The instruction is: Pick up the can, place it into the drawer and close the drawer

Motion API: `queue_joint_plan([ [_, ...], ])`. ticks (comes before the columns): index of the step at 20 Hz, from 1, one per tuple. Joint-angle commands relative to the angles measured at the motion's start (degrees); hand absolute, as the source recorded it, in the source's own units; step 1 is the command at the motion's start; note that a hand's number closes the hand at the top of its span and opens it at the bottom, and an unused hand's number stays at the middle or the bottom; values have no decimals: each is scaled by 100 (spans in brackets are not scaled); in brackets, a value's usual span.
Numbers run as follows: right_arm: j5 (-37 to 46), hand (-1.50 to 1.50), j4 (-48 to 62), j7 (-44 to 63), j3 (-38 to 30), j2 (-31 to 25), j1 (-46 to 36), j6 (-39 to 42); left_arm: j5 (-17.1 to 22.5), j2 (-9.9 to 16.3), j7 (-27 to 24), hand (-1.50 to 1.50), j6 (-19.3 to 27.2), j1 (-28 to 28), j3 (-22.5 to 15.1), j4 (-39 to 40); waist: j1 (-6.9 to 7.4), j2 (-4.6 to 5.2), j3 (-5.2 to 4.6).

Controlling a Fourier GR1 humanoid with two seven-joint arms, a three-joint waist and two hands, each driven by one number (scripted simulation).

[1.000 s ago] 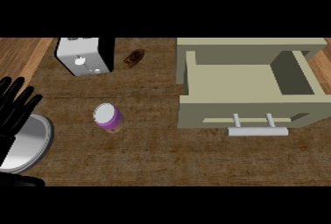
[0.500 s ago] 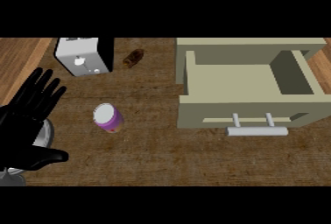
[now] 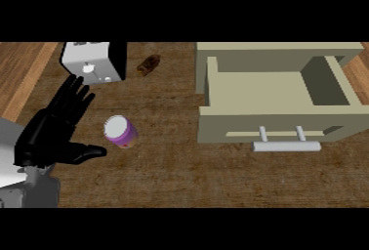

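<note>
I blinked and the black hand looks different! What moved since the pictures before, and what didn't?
The left hand moved in from the left edge toward the purple can. It is now open beside the can, fingers straight, thumb reaching out below it, not holding it yet. The can, the open drawer, the white appliance and the small brown item stayed where they were.
</note>
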Motion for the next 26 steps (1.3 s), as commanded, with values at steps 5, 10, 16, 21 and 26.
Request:
queue_joint_plan([
  [5,-95,-150,5,197,-252,-58,-231,157,-606,-272,-1266,-150,-100,163,-202,1249,7,7,-2],
  [10,-160,-150,175,257,-439,-8,-243,352,-809,-213,-1365,-150,142,-39,-132,1657,6,3,0],
  [16,-236,-150,37,210,-558,216,-85,595,-841,-98,-2287,-150,69,-483,177,2920,-16,5,-1],
  [21,-368,-150,-453,497,-695,321,169,628,-943,29,-3317,-150,-293,227,278,3385,-14,8,-6],
  [26,-495,-150,-107,658,-850,95,-369,572,-899,93,-3419,-150,-349,64,306,3887,23,3,-2],
])
